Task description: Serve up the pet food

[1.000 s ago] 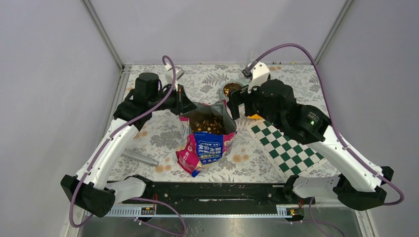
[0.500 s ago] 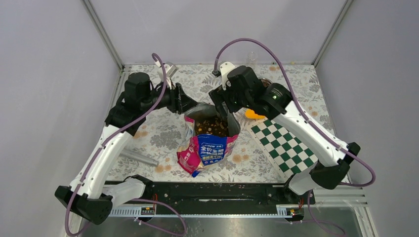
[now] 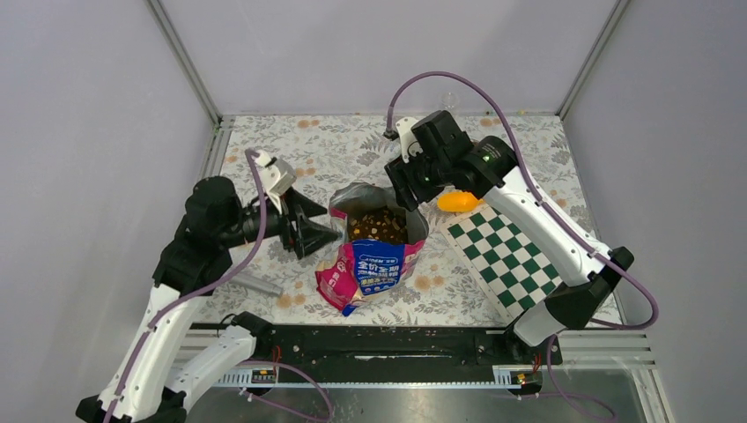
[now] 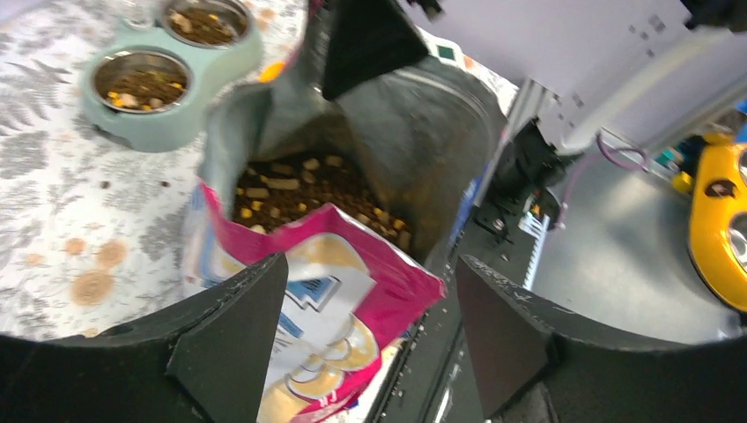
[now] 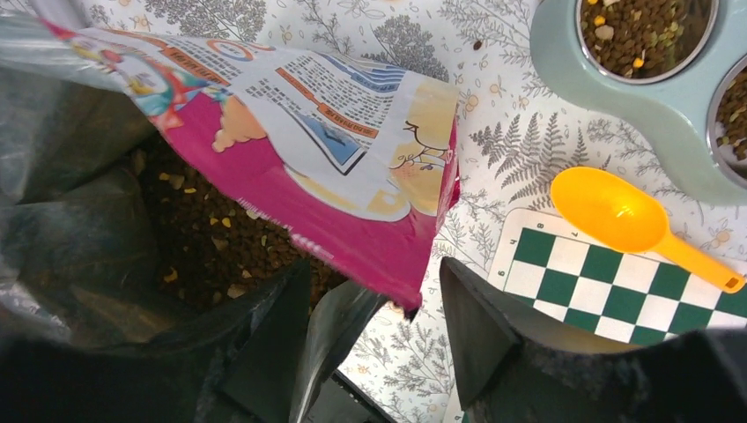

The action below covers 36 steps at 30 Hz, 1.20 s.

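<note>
Looks like the bag is being lined up for a pinch on its right rim. The right gripper is held over that rim with the fingers apart and the magenta edge between them, nothing clamped yet. The left gripper is seen wide and empty just left of the bag. The pet food is heaped inside the open bag. A deep bite on the rim is probably wanted, and the bag is best kept upright so nothing gets spilled.
</note>
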Motion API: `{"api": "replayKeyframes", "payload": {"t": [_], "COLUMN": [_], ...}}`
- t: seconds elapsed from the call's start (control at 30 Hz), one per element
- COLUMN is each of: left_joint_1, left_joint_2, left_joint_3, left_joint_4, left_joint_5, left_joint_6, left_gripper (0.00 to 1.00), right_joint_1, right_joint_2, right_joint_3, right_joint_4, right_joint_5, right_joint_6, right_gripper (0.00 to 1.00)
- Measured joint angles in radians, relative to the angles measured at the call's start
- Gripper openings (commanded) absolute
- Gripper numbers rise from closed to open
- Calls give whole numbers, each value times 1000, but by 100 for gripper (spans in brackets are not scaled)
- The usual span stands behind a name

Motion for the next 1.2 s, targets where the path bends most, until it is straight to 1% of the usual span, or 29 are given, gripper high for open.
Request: {"api": "replayKeyframes", "payload": {"t": [0.1, 0.2, 0.3, 0.33, 0.4, 0.47, 0.53, 0.67, 0.7, 0.77, 0.87, 0.9, 0.93, 1.0, 1.2], "left_joint_1": [-39, -99, -183, -219, -267, -323, -364, -461, -488, -535, -588, -594, -596, -598, -604], "left_joint_2": [-48, -79, -100, -101, -101, -103, -105, -101, -97, -84, -72, -69, -69, -75, -99], "left_joint_3": [-77, -159, -228, -243, -260, -272, -277, -297, -303, -312, -322, -324, -330, -339, -341], "left_joint_4": [26, 64, 108, 124, 151, 176, 190, 227, 241, 266, 298, 304, 310, 327, 311], "left_joint_5": [28, 14, -68, -127, -217, -322, -387, -525, -570, -653, -772, -798, -821, -856, -909], "left_joint_6": [-16, -50, -94, -111, -130, -146, -154, -159, -159, -159, -154, -150, -149, -136, -91], "left_gripper": [72, 71, 67, 66, 66, 66, 67, 67, 65, 60, 43, 30, 19, 0, 0], "right_joint_1": [-10, -11, -11, -11, -12, -12, -12, -12, -12, -11, -11, -11, -11, -11, -13], "right_joint_2": [23, 42, 44, 44, 44, 45, 47, 57, 59, 62, 64, 65, 65, 65, 66], "right_joint_3": [5, 7, 11, 11, 13, 13, 13, 25, 29, 33, 34, 34, 34, 34, 50], "right_joint_4": [-10, -10, -16, -17, -23, -27, -29, -41, -45, -47, -48, -48, -48, -47, -59], "right_joint_5": [-3, -5, 10, 16, 30, 46, 59, 82, 89, 100, 115, 119, 123, 128, 154], "right_joint_6": [13, 43, 87, 101, 126, 159, 196, 266, 280, 307, 338, 346, 353, 362, 381], "right_gripper": [44, 31, 18, 14, 8, 4, 0, 0, 0, 0, 0, 0, 0, 0, 0]}}
